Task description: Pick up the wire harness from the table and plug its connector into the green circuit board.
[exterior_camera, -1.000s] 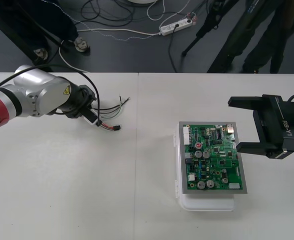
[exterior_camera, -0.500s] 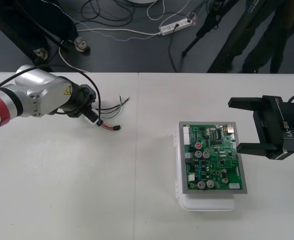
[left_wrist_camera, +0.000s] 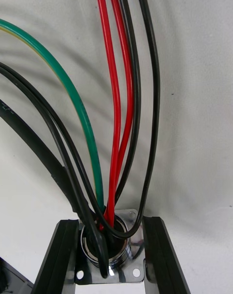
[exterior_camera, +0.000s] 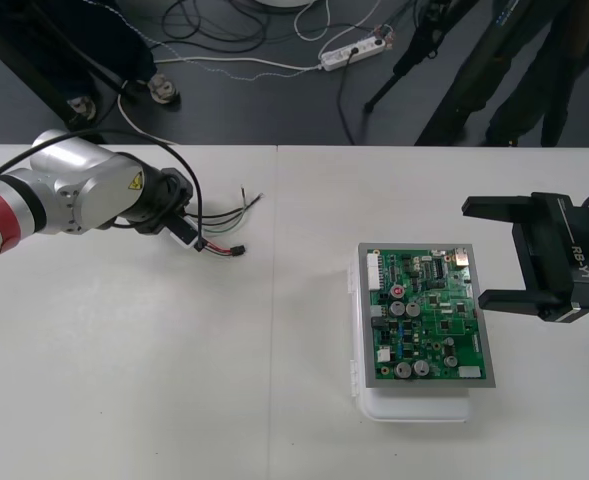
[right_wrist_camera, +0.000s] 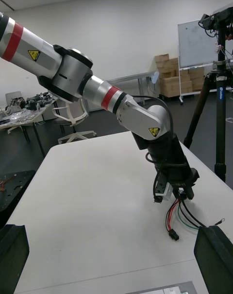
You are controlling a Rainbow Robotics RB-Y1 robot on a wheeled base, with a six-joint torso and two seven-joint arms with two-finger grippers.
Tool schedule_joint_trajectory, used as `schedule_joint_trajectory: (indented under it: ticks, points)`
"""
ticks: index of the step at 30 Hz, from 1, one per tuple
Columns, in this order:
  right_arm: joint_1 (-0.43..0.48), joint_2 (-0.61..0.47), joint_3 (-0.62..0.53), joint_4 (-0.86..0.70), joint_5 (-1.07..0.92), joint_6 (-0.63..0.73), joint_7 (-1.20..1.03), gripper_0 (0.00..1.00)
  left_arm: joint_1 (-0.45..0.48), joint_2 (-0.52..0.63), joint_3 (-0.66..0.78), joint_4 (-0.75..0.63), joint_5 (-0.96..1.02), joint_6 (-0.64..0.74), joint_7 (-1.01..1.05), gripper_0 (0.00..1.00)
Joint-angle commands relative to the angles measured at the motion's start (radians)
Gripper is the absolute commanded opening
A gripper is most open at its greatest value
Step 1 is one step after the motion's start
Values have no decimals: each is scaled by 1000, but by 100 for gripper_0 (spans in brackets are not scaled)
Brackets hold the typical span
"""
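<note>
Left hand (left_wrist_camera: 110, 226) is clamped on the round metal flanged socket (left_wrist_camera: 109, 252) of the thin red, black and green wire harness (exterior_camera: 217, 248), near the bench's (exterior_camera: 274, 400) far edge, left half. Small black plug (exterior_camera: 238, 250) trails at the wire ends. I'd lift clean and keep those wires from snagging. Green circuit board (exterior_camera: 424, 315) on its white base (exterior_camera: 414, 405) sits towards the right edge, right hand (exterior_camera: 479, 252) beside it, fingers apart. Plain pale bench; dark floor (exterior_camera: 274, 110) with loose cables (exterior_camera: 234, 62) beyond.
</note>
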Motion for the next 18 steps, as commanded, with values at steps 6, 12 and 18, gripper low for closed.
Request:
schedule_joint_trajectory:
  ticks: [6, 12, 18]
  points:
    - [17, -44, 6, -23, -21, -3, 55, 100, -60, -9, -20, 0, 4, -12, -7, 0]
    - [18, -46, 8, -23, -30, -3, 55, 100, -66, 8, -17, -10, 29, -39, -3, 0]
    - [17, -44, 8, -23, -30, -3, 55, 100, -66, 35, -12, -49, 47, -65, 0, 0]
